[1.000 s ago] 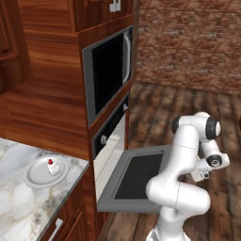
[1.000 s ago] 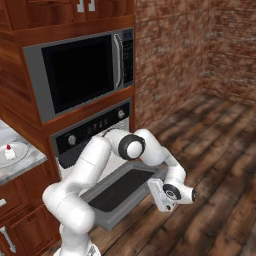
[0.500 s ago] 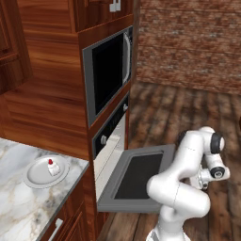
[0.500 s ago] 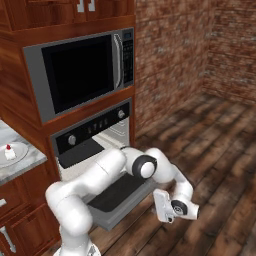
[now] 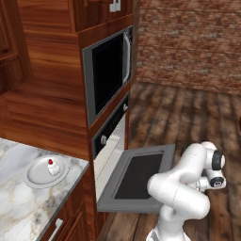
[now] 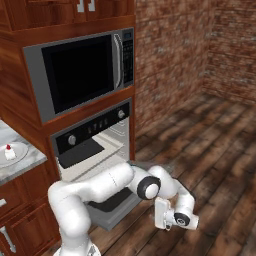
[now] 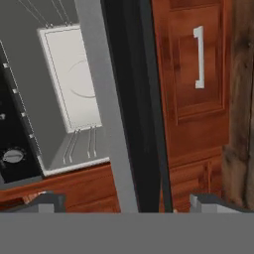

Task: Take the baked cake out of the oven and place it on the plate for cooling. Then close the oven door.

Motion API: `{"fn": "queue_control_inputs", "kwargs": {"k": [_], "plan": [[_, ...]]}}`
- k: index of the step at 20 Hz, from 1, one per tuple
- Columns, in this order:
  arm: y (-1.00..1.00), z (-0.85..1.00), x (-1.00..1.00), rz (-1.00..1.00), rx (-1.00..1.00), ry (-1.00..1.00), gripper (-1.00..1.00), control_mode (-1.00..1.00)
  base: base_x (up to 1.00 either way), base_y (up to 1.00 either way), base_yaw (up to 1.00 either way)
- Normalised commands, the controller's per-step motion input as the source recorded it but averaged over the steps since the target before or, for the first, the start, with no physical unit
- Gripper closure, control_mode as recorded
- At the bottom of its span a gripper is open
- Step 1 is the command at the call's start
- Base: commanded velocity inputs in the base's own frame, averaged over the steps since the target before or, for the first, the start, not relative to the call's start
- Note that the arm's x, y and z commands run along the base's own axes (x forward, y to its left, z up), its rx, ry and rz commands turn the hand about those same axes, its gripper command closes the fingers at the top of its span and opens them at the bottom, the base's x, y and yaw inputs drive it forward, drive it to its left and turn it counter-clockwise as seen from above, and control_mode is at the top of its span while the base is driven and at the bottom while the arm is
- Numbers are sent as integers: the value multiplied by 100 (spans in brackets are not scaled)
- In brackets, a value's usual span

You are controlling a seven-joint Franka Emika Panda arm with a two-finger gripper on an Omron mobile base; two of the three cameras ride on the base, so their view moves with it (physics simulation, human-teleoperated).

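The baked cake (image 5: 52, 166), a tiny white piece with a red top, sits on the plate (image 5: 33, 175) on the marble counter; both also appear at the far left of the right base view, cake (image 6: 8, 151) on plate (image 6: 20, 149). The oven (image 6: 95, 129) stands with its oven door (image 5: 141, 174) dropped flat, and its pale cavity (image 7: 74, 84) holds no cake. My gripper (image 7: 126, 204) is open and holds nothing. It hangs low (image 6: 160, 219) off the door's outer edge, looking along the grey-framed door (image 7: 106, 124), which runs between my fingertips.
A black-windowed microwave (image 5: 106, 70) sits above the oven. Wooden cabinets with a white handle (image 7: 198, 57) flank the oven below the counter. Plank floor (image 5: 188, 117) spreads to the right toward a brick wall (image 5: 188, 42).
My hand has dropped lower, toward floor level by the open door's outer edge, as the arm folds down. The cake and plate have not moved, and the door stays down.
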Motion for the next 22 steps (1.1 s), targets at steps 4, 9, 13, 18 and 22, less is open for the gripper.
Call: {"fn": "queue_control_inputs", "kwargs": {"k": [4, 9, 13, 18, 22], "plan": [[0, -32, 7, 7, 13, -1, -100, -100, 0, 0, 0], [4, -29, 15, 7, 13, 0, -100, -100, 0, 0, 0], [11, -21, 13, 8, 13, 0, -100, -100, 0, 0, 0], [16, -23, 15, 8, 13, 0, -100, -100, 0, 0, 0], [19, -19, 7, 7, 12, 0, -100, -100, 0, 0, 0]]}}
